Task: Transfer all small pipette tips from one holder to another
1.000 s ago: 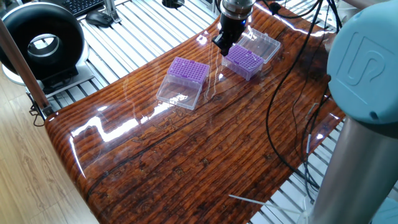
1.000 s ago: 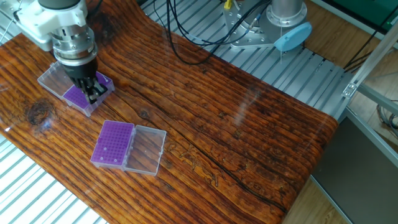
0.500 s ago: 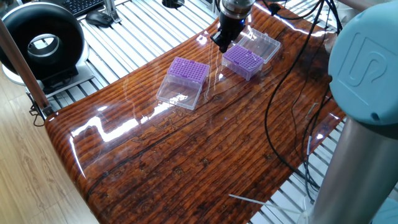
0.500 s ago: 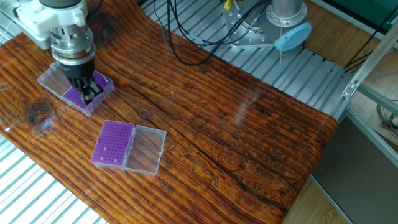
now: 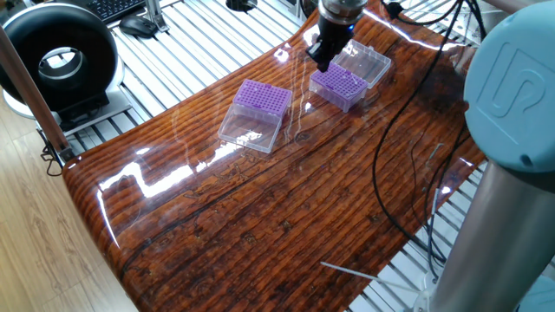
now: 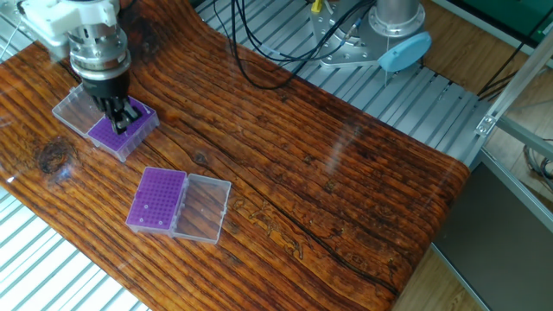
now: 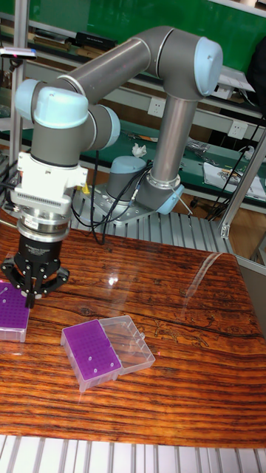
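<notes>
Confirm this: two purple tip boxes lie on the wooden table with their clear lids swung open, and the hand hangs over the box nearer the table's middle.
Wrong on one point. The hand hangs over the far purple box near the table's end, not the middle box. The other fixed view shows it. Both clear lids are open.

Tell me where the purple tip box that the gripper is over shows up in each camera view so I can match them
One fixed view: the purple tip box is at upper centre, under the gripper.
The other fixed view: the box is at upper left, under the gripper.
Tall fixed view: it is cut by the left edge, at mid-height.
Shared landmark: the second purple box, with its clear lid open beside it.
</notes>
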Robot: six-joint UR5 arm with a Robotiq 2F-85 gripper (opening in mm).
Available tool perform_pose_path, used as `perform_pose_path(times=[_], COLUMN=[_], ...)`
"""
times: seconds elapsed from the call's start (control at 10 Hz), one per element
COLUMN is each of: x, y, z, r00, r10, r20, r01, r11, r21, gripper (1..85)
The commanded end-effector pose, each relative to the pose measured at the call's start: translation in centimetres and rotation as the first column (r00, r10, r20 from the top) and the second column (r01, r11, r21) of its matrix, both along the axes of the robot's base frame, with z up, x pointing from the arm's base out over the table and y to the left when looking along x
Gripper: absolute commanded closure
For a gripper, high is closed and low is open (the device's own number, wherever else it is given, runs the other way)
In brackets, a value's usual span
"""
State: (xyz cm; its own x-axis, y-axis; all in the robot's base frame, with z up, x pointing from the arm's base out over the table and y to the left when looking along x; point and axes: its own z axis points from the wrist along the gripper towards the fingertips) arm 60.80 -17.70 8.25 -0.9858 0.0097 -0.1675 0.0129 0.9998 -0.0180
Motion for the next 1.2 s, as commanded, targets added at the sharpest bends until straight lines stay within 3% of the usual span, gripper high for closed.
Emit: perform_pose_path(times=[0.0,0.6,1.1], x=[-1.4,-2.7,-2.8], y=[-1.4,-3.6,-3.6], z=[0.2,-1.0,-1.1], r00=[1.0,0.999,0.999], r10=[0.011,0.039,0.039], r20=[0.003,0.021,0.022], r01=[-0.011,-0.04,-0.04], r11=[1.0,0.999,0.999], r21=[0.019,0.031,0.031], gripper=[84.7,84.7,84.7])
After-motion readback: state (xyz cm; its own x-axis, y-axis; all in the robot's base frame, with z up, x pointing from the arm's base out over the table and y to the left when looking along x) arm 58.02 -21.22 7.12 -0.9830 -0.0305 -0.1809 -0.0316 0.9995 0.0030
